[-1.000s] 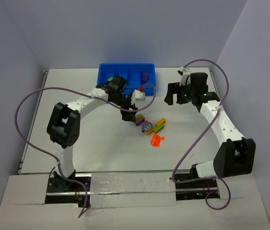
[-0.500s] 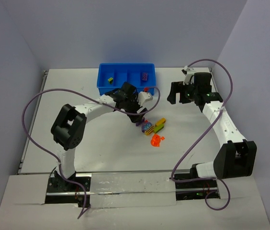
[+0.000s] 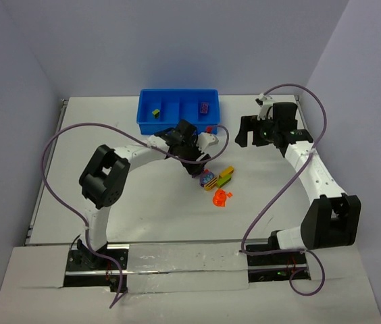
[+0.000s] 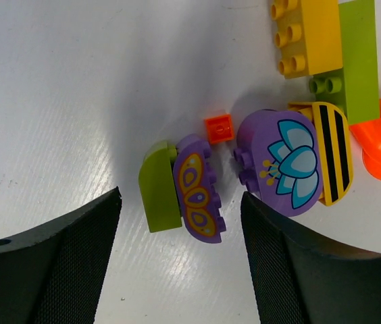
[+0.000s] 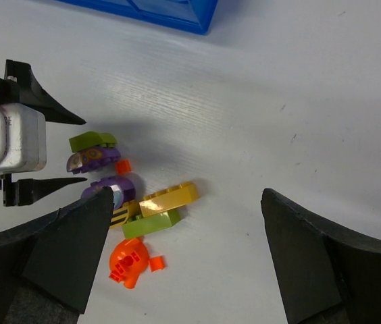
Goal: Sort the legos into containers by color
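Note:
My left gripper (image 4: 180,270) is open, its fingers on either side of a joined olive-green and purple lego (image 4: 180,196) that lies on the table just beyond the tips, apart from both. Beside it lie a tiny orange square (image 4: 219,127), a purple flower brick with a striped yellow piece (image 4: 288,165), a yellow brick (image 4: 309,34), a green brick (image 4: 358,61) and an orange dome (image 5: 128,262). From above, the left gripper (image 3: 199,169) sits at the pile's left edge (image 3: 211,179). My right gripper (image 3: 244,138) hovers open and empty, right of the blue bin (image 3: 177,92).
The blue bin holds a green-yellow brick (image 3: 155,112) in a left compartment and a purple one (image 3: 205,106) in a right compartment. A small orange chip (image 5: 157,264) lies beside the dome. Purple cables loop over the table on both sides.
My left gripper has moved right and down from beside the bin to the pile, and its jaws have narrowed somewhat. The right arm has barely shifted.

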Tool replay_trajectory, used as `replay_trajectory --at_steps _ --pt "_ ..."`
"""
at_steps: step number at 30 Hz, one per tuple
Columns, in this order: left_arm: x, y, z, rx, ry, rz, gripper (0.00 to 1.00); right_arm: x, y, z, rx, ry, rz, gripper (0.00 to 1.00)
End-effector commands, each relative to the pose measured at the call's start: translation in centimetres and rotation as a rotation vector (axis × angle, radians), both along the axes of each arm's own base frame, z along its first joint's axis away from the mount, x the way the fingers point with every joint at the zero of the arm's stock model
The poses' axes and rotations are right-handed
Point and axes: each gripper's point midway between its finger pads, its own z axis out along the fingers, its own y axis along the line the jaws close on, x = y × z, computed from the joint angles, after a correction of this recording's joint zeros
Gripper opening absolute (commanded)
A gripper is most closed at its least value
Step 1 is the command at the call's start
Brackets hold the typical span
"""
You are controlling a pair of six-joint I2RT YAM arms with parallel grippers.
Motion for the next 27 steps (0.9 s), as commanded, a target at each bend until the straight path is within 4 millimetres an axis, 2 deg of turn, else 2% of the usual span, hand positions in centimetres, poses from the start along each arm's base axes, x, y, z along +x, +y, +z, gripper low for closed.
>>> replay_trajectory --at_steps 1,9,11,15,18,20,24,27 --pt "0.9 -0.6 -0.7 -0.002 -0.028 0.025 0.73 0.9 0.6 1.6 0.041 -0.026 0.015 0.97" --pt "0.9 0.2 -2.0 0.037 -0.028 0.038 0.67 1.1 1.6 1.5 0.111 0.005 0.019 0.97" --pt "1.0 0.3 -1.9 0.038 -0.037 0.041 0.62 1.1 1.7 1.5 0.115 0.002 0.021 0.97" --pt "1.0 0.7 -1.5 0.040 -0.047 0.024 0.42 1.0 1.9 1.4 0.126 0.007 0.024 0.97" --pt "0.9 1.0 0.1 0.010 -0.091 -0.015 0.29 0.8 2.5 1.5 0.157 0.019 0.037 0.97" --pt "0.6 0.9 1.0 -0.015 -0.108 -0.036 0.25 0.7 2.8 1.4 0.175 0.025 0.046 0.97" --pt "0.2 1.4 5.7 -0.138 -0.201 -0.085 0.19 0.2 4.1 1.7 0.250 0.038 0.091 0.97" --pt "0.7 1.6 8.6 -0.163 -0.203 -0.001 0.11 -0.4 5.0 2.0 0.309 0.052 0.124 0.97"
